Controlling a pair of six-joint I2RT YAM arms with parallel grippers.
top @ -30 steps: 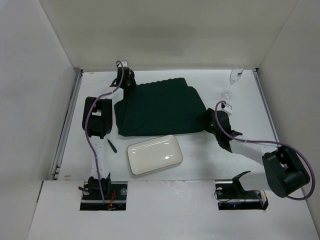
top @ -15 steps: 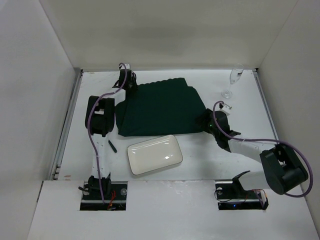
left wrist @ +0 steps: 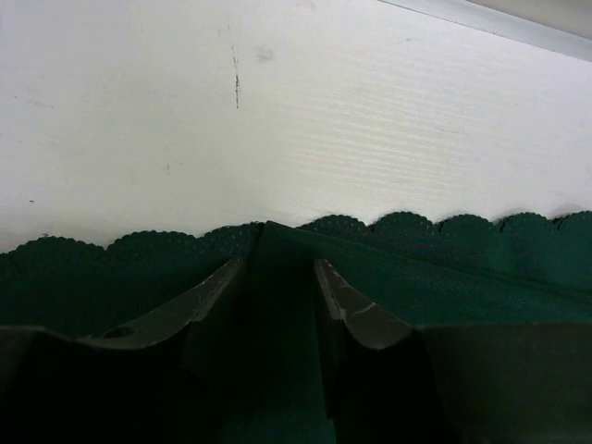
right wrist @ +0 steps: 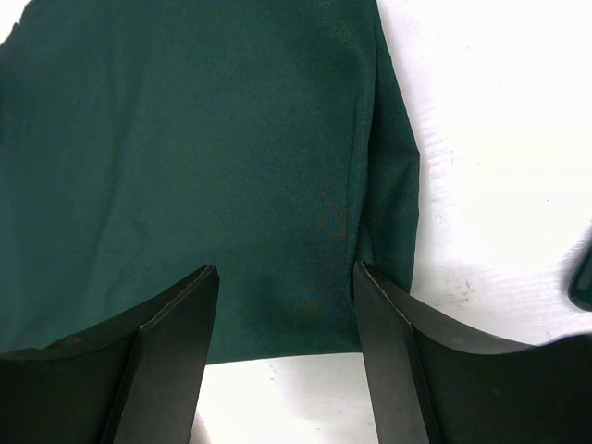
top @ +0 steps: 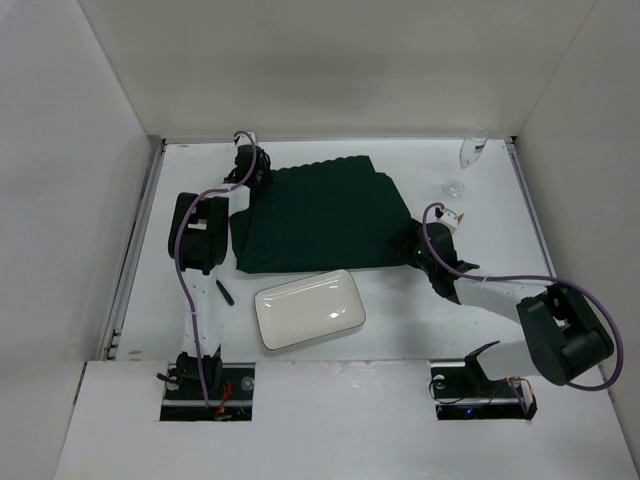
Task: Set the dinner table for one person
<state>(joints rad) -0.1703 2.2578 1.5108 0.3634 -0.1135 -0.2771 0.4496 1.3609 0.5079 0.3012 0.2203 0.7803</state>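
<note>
One dark green placemat [top: 320, 215], seemingly folded, lies toward the far edge of the dinner table [top: 500, 210]. Left gripper [left wrist: 275, 266] sits partly parted over its far-left corner, grip unclear. Right gripper [right wrist: 285, 268] stands wide astride the near-right corner. Best to close firmly, then pull apart evenly.

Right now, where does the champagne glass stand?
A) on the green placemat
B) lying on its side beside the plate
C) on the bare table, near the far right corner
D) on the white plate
C: the champagne glass stands upright on the bare table, apart from the green placemat and the white plate.
</note>
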